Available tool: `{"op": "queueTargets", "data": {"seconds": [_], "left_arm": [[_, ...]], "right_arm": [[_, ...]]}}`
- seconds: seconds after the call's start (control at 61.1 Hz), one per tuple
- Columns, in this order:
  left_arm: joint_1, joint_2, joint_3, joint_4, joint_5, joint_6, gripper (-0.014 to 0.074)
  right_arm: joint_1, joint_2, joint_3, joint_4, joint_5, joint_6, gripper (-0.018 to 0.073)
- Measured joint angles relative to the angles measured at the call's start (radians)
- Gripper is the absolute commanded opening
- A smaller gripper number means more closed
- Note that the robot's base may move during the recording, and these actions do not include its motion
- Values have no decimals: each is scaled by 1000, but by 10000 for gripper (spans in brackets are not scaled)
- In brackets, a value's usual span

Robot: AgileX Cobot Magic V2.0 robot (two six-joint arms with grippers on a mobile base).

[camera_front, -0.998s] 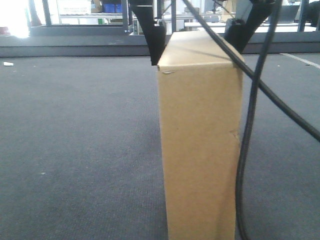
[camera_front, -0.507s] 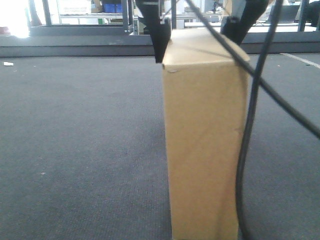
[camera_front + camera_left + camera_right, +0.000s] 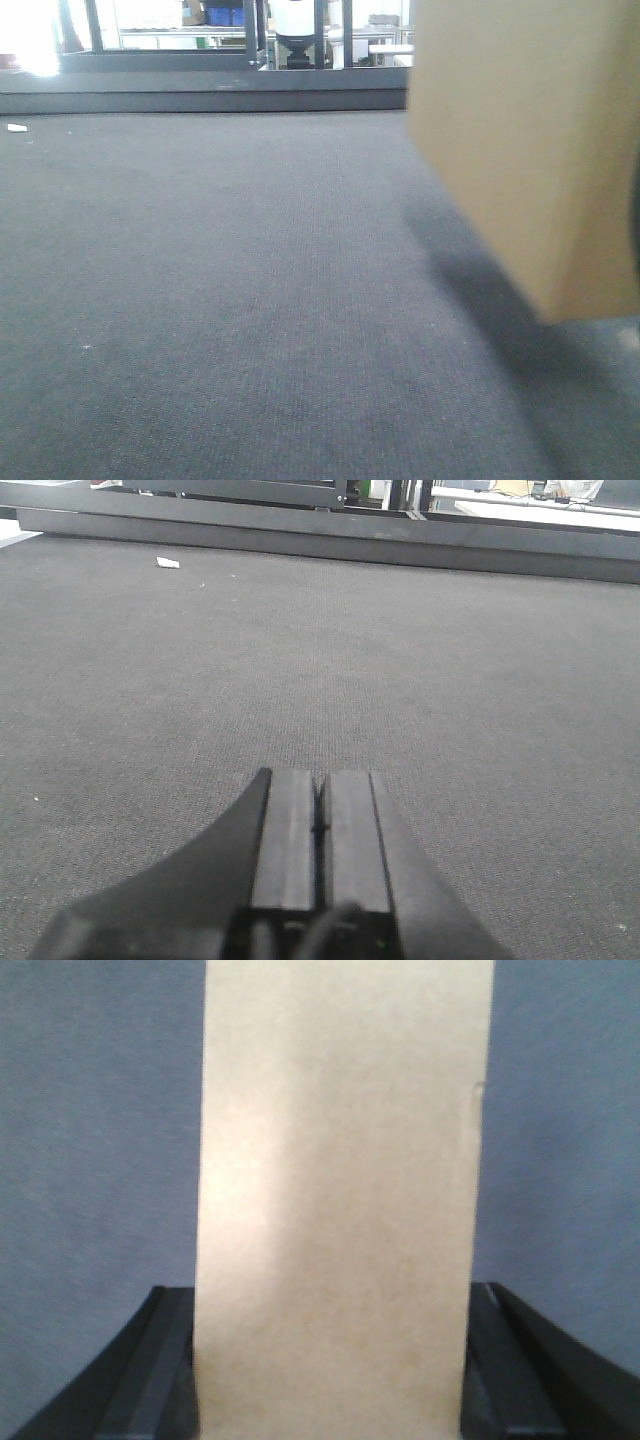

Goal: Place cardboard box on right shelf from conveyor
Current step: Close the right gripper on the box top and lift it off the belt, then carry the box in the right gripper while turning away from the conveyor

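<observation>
The plain tan cardboard box [image 3: 530, 150] hangs tilted at the right of the front view, lifted off the dark grey conveyor [image 3: 230, 300], its shadow on the belt below. In the right wrist view the cardboard box [image 3: 340, 1200] fills the gap between the black fingers [image 3: 150, 1370], and my right gripper [image 3: 330, 1305] is shut on it. My left gripper [image 3: 321, 780] hovers low over the conveyor [image 3: 300, 650], shut with nothing in it. The right shelf is out of view.
A dark raised frame edge [image 3: 200, 100] runs along the far side of the belt. Behind it stand shelving with blue bins [image 3: 225, 15] and a white machine [image 3: 300, 25]. A small white scrap [image 3: 168, 563] lies on the belt at far left.
The box has risen off the belt and swung to the right, tilting. The right arm and its cables have left the front view.
</observation>
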Motion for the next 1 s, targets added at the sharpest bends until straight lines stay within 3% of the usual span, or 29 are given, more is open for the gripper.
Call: {"op": "queueTargets", "data": {"seconds": [0.229, 0.458, 0.736, 0.998], "left_arm": [[0, 0, 0, 0, 0, 0, -119], [0, 0, 0, 0, 0, 0, -119], [0, 0, 0, 0, 0, 0, -119], [0, 0, 0, 0, 0, 0, -119]], "right_arm": [[-238, -140, 189, 140, -181, -259, 375], [-415, -334, 454, 159, -516, -311, 375], [-453, -607, 756, 138, -988, -348, 375], [-453, -851, 971, 89, -1235, -351, 375]]}}
